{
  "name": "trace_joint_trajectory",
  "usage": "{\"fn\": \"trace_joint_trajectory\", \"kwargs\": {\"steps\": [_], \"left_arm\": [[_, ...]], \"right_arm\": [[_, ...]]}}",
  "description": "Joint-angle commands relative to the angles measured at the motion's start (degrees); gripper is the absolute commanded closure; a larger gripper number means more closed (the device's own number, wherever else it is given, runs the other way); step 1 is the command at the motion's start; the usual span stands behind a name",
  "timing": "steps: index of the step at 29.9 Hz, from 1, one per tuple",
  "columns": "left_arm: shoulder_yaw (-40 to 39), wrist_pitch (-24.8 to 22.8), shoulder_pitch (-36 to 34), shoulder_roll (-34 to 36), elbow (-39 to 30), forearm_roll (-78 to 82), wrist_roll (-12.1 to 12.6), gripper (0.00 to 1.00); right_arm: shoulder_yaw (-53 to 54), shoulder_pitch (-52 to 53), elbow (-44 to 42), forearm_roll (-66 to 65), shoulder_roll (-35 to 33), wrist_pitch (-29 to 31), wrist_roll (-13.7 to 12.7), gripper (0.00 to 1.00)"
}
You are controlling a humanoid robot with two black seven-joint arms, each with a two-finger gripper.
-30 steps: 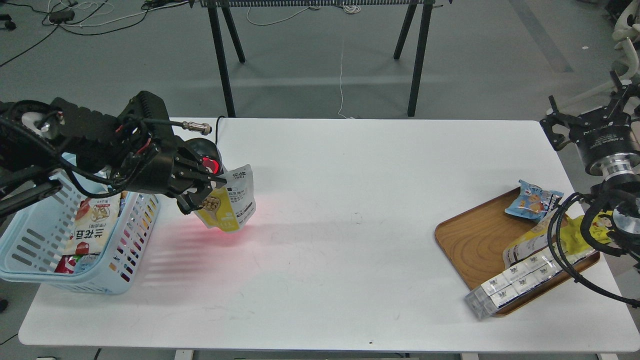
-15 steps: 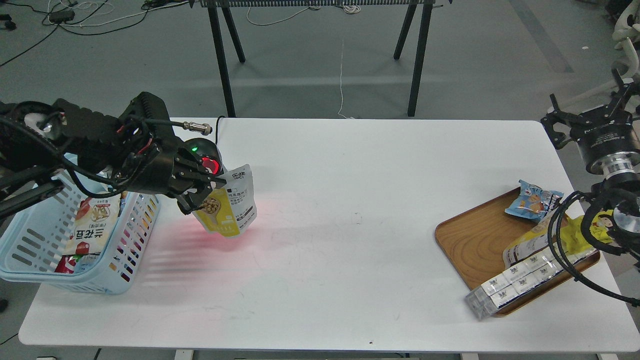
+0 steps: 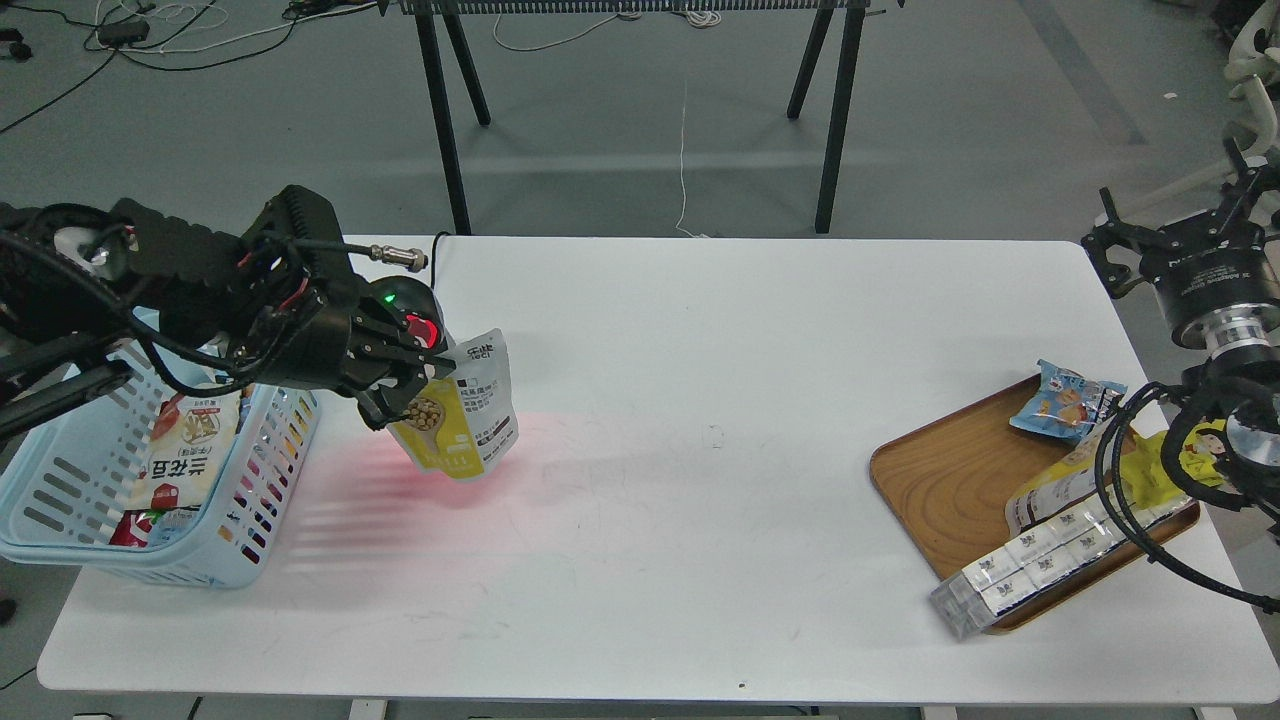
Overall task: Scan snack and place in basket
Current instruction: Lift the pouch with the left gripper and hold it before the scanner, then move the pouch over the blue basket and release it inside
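My left gripper [image 3: 405,385] is shut on the top left edge of the snack [image 3: 462,415], a yellow and white pouch with a picture of nuts. It holds the pouch tilted just above the table, in front of a black dome scanner [image 3: 405,310] that shows a red and a green light. Red light falls on the table under the pouch. The light blue basket [image 3: 70,545] stands at the left edge, just left of the pouch, with several packets in it. My right gripper [image 3: 1120,255] is at the far right, above the table edge; its fingers are spread wide open.
A brown wooden tray [image 3: 940,480] at the front right holds a small blue packet [image 3: 1062,400], a bright yellow packet with a cartoon face [image 3: 1190,450] and a row of white boxes [image 3: 1040,560]. My right arm's cables hang over the tray. Black stand legs rise behind the table.
The pouch has shifted a little to the right and down in my left gripper. The scanner's green light came on. The right arm has not moved.
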Motion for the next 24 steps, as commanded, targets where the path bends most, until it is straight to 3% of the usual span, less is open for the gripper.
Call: {"fn": "trace_joint_trajectory", "kwargs": {"steps": [1, 4, 12, 24], "left_arm": [[-0.6, 0.0, -0.3, 0.8, -0.5, 0.0, 0.0, 0.98], [-1.1, 0.0, -0.4, 1.7, -1.8, 0.0, 0.0, 0.98], [-5.2, 0.0, -0.3, 12.2, -9.9, 0.0, 0.0, 0.98], [-4.5, 5.3, 0.1, 32.7, -8.4, 0.0, 0.0, 0.98]], "right_arm": [[-0.1, -0.1, -0.1, 0.0, 0.0, 0.0, 0.0, 0.01], [-0.1, -0.2, 0.0, 0.0, 0.0, 0.0, 0.0, 0.01], [0.0, 0.0, 0.0, 0.0, 0.0, 0.0, 0.0, 0.01], [-0.1, -0.5, 0.0, 0.0, 0.8, 0.0, 0.0, 0.01]]}}
